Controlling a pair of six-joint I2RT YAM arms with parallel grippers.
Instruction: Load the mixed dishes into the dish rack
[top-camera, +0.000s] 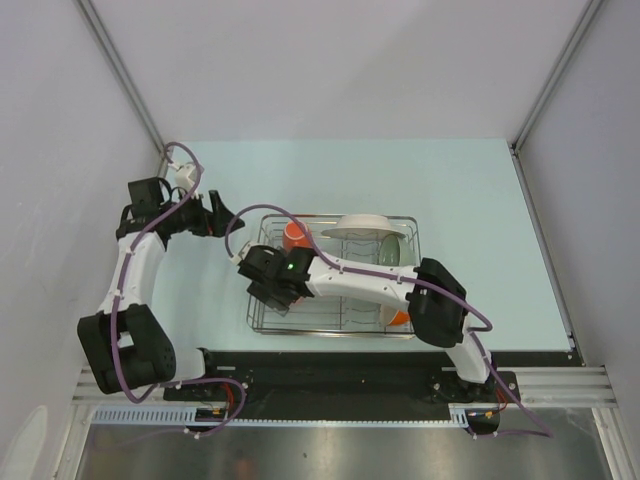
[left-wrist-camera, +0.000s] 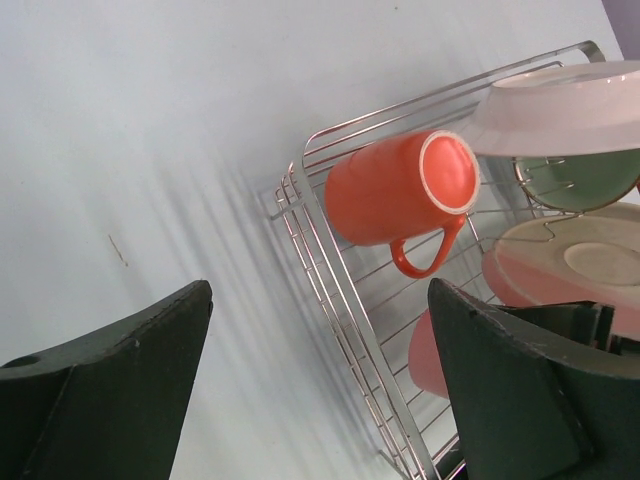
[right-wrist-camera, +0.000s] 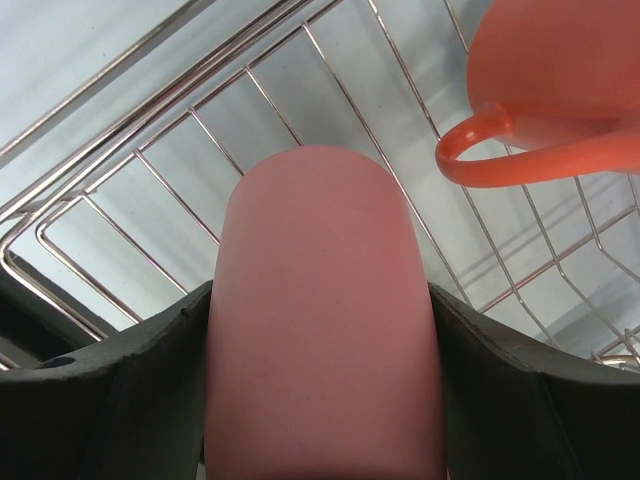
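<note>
My right gripper (top-camera: 263, 288) reaches into the left end of the dish rack (top-camera: 416, 245) and is shut on the small pink cup (right-wrist-camera: 325, 320), whose sides touch both fingers just above the rack's wire floor (right-wrist-camera: 200, 130). The orange mug (right-wrist-camera: 560, 70) lies on its side close beyond it. From the left wrist view I see the orange mug (left-wrist-camera: 400, 190), the white shallow bowl (left-wrist-camera: 560, 110), the sage green bowl (left-wrist-camera: 585, 180), the pink-and-cream plate (left-wrist-camera: 570, 265) and the pink cup (left-wrist-camera: 430, 355), all inside the rack. My left gripper (left-wrist-camera: 320, 290) hangs open and holds nothing, outside the rack's left corner (left-wrist-camera: 300, 190).
An orange-outside bowl (top-camera: 397, 318) shows at the rack's near right corner, partly under my right arm. Pale walls stand close on the left and right of the light blue table (top-camera: 480, 200). A purple cable (top-camera: 250, 222) loops over the rack's left end.
</note>
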